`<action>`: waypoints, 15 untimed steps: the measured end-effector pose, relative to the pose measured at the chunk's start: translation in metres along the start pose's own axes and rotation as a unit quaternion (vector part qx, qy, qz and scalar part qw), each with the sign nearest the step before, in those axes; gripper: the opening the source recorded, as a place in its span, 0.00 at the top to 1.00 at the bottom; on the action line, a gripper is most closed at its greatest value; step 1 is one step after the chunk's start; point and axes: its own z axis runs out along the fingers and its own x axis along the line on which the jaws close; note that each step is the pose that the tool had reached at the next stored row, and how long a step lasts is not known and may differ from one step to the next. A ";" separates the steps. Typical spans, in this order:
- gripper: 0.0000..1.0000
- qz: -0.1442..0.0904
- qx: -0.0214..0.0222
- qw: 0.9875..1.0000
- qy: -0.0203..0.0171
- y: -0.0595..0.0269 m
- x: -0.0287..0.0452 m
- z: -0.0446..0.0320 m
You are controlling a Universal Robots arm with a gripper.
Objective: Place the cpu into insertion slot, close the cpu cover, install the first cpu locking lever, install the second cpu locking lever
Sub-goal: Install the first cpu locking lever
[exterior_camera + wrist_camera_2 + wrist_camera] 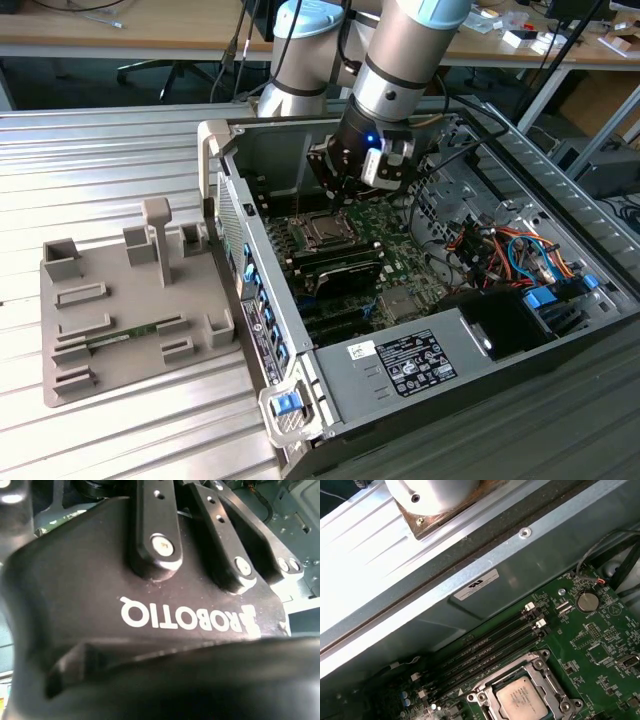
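The cpu (522, 703), a square chip with a silvery top, lies flat in the insertion slot (322, 232) on the green board. The cpu cover (540, 666), a silver metal frame, lies down around the chip's edges. In the exterior view my gripper (336, 188) hangs inside the open computer case, a short way above and behind the slot, touching nothing that I can make out. The gripper's black body (150, 580) is seen close up in the second wrist view, where its tips are hidden. I cannot make out how the locking levers stand.
Long black memory slots (485, 652) run beside the socket, with a coin battery (586, 601) further along the board. The case's metal wall (470, 580) rises close by. A grey box with a white label (400, 365) and cable bundles (500, 250) fill the case's near side. A grey parts fixture (120, 310) sits outside.
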 end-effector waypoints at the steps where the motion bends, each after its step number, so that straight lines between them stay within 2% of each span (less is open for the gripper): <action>1: 0.89 -0.003 0.000 1.000 0.000 0.0000 0.0000 0.0000; 6: 0.89 -0.022 0.002 1.000 0.000 0.0000 0.0000 0.0000; 15: 0.89 -0.065 0.005 0.998 -0.001 0.0000 0.0000 0.0000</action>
